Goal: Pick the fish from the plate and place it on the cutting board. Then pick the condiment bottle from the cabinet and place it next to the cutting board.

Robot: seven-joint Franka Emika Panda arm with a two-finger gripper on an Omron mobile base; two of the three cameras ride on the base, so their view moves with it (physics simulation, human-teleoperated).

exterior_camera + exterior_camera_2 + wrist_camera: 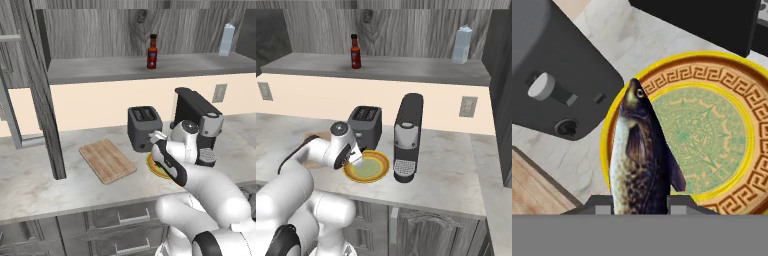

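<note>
Fish (639, 160) pinched by gripper (639, 202) | above plate (739, 100) | marble counter (30, 180) | toaster (144, 127)

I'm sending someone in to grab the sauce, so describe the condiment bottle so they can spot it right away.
Look at the open shelf recess of the grey wood-grain cabinet above the marble counter. The condiment bottle stands upright there, above the toaster. It is small and dark red with a narrow neck and dark red cap, unlike the taller pale blue-white carton further right.
</note>
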